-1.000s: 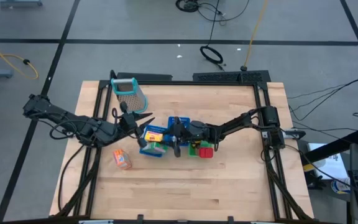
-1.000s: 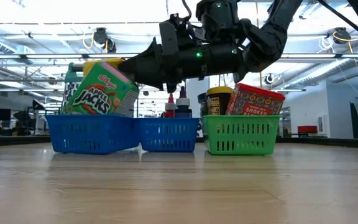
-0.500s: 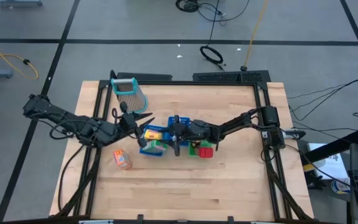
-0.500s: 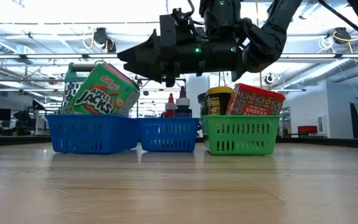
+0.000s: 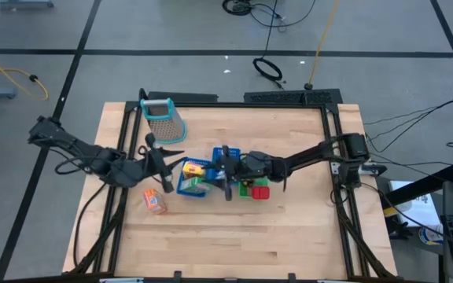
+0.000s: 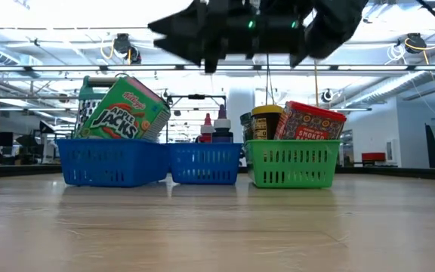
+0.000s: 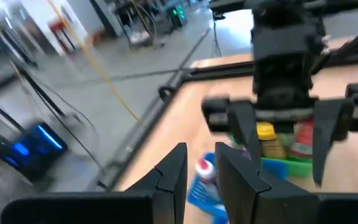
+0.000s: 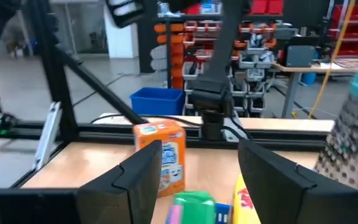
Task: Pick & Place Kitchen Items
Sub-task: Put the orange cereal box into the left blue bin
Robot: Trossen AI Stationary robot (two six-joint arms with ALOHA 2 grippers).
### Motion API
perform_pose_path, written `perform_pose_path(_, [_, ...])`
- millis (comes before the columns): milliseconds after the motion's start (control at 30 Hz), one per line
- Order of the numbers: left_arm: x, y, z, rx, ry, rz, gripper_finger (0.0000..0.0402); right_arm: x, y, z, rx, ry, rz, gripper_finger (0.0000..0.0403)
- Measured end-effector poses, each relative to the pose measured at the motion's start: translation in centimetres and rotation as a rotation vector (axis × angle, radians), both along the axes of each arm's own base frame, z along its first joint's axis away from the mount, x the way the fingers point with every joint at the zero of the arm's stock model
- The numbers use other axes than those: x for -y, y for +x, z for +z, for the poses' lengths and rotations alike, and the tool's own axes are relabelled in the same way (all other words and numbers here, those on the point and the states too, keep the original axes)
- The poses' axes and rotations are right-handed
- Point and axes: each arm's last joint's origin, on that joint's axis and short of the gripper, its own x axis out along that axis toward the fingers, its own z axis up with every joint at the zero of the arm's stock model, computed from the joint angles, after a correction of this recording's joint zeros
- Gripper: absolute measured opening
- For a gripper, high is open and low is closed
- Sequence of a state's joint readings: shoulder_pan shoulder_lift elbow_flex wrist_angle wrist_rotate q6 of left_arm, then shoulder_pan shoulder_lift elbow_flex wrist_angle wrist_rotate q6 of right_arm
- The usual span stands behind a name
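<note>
The left blue basket [image 6: 112, 162] holds a green cereal box [image 6: 119, 113], which leans tilted inside it, and a yellow box [image 5: 195, 167]. Small bottles [image 6: 214, 128] stand in the middle blue basket [image 6: 206, 162]. A yellow-lidded jar [image 6: 268, 121] and a red block [image 6: 312, 121] sit in the green basket [image 6: 289, 166]. An orange packet [image 5: 156, 201] lies on the table left of the baskets. My left gripper [image 5: 169, 167] hovers left of the blue baskets, open by a narrow gap [image 7: 201, 155] and empty. My right gripper [image 5: 220, 173] hangs above the baskets, half open [image 8: 197, 168] and empty.
A metal grater with a teal handle [image 5: 162, 118] stands near the table's far left corner. The three baskets sit in a row at the table's middle. Bare wood [image 5: 234, 244] stretches from them to the near edge. The orange packet [image 8: 160, 152] stands beyond my right fingers.
My right gripper has risen, and in the low view it now sits at the top edge. My left gripper has drawn back toward the table's left edge. The green cereal box tipped and settled in the left blue basket, and a yellow and pink top behind it sank out of sight.
</note>
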State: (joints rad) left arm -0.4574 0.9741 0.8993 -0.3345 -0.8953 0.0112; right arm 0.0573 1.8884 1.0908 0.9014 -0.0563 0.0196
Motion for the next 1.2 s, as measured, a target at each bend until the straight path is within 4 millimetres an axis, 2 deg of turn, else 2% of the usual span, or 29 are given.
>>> perform_pose_path(100, [0.3, -1.3, -0.4, -0.001, -0.131, -0.005, 0.0086, -0.7, -0.5, 1.2, 0.004, -0.036, 0.018, 0.0204])
perform_pose_path(300, [1.7, -3.1, -2.0, -0.200, -0.225, -0.177, 0.0086, -1.2, -1.2, 2.2, -0.037, -0.064, 0.029, 0.0204])
perform_pose_path(533, [3.4, -4.5, -3.0, -0.427, -0.247, -0.469, 0.0086, -1.1, -1.3, 2.0, -0.077, -0.065, 0.029, 0.0202])
perform_pose_path(700, [4.0, -5.4, -3.5, -0.546, -0.344, -0.578, 0.0086, -1.1, -1.3, 2.0, -0.075, -0.064, 0.029, 0.0201])
perform_pose_path(800, [4.1, -5.5, -3.6, -0.553, -0.429, -0.558, 0.0086, -1.1, -1.3, 2.0, -0.071, -0.064, 0.028, 0.0201])
perform_pose_path(900, [4.0, -5.4, -3.5, -0.523, -0.533, -0.464, 0.0086, -1.1, -1.3, 2.0, -0.072, -0.064, 0.028, 0.0199])
perform_pose_path(1033, [3.8, -5.2, -4.2, -0.575, -0.529, -0.396, 0.0087, -1.1, -1.3, 2.0, -0.075, -0.064, 0.026, 0.0199])
perform_pose_path(1200, [4.1, -4.6, -5.0, -0.633, -0.553, -0.346, 0.0128, -1.0, -1.2, 2.1, -0.067, -0.064, -0.008, 0.0199])
